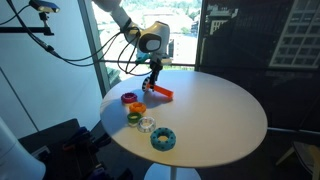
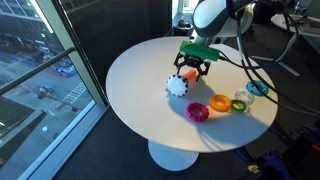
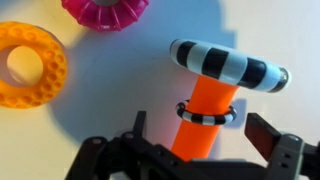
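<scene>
Gripper [image 3: 205, 150] spread wide, fingers [image 3: 272, 138] on either side of the orange post [image 3: 203, 115], not touching it. A black-and-white striped ring [image 3: 228, 64] sits on the post's far end. Left of the post lies an orange ring [image 3: 50, 72]; beyond the post, to the left, a pink ring [image 3: 90, 14]. A white round table [image 1: 220, 110] is under the post.

Round desk [image 1: 220, 115], contents. Toy post [image 1: 164, 94] lies on its side, inboard of the desk edge, directly beneath the gripper [image 1: 152, 85]. In the wrist view its shaft runs between the two fingers. Five rings lie flat in a curved row following the desk edge. The nearest ring [image 1: 129, 98] is beside the post but apart from it. Then come the second ring [image 1: 137, 108], third ring [image 1: 133, 119], fourth ring [image 1: 147, 125] and end ring [image 1: 163, 139], farthest from the post.
</scene>
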